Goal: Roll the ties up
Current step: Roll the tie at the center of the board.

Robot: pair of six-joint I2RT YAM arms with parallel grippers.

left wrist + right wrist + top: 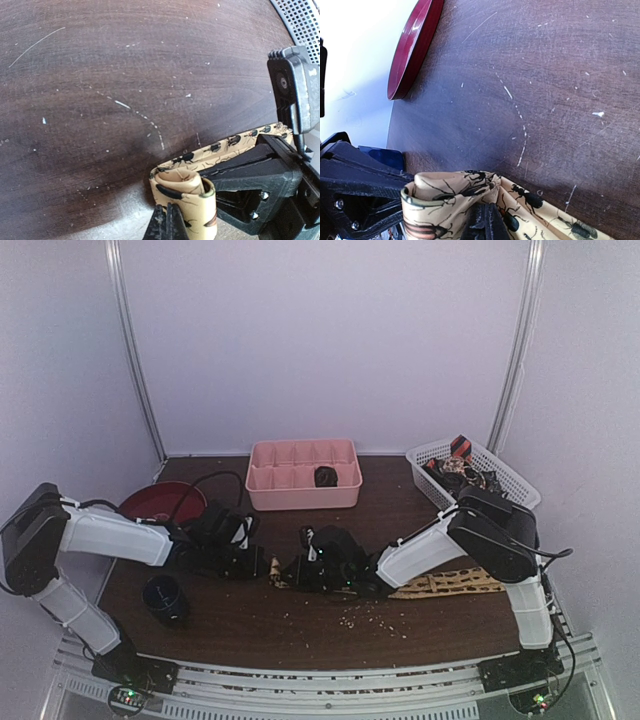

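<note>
A tan tie [440, 584] printed with beetles lies across the table, its left end wound into a loose roll [186, 192]. My left gripper [168, 226] is shut, its tips against the near side of that roll; no fabric shows between them. From the other side, my right gripper [487, 221] is also shut, its tips pushed into the folded tan tie [450, 197]. The two grippers meet at mid table, left gripper [243, 558] and right gripper [312, 570]. A dark rolled tie [325, 477] sits in the pink tray [300, 490]. More ties [462, 468] lie in the white basket [515, 483].
A red plate [160, 503] lies at the back left, also in the right wrist view as the red plate [415, 47]. A dark cup [166, 598] stands near the left arm. Crumbs dot the wood in front of the grippers.
</note>
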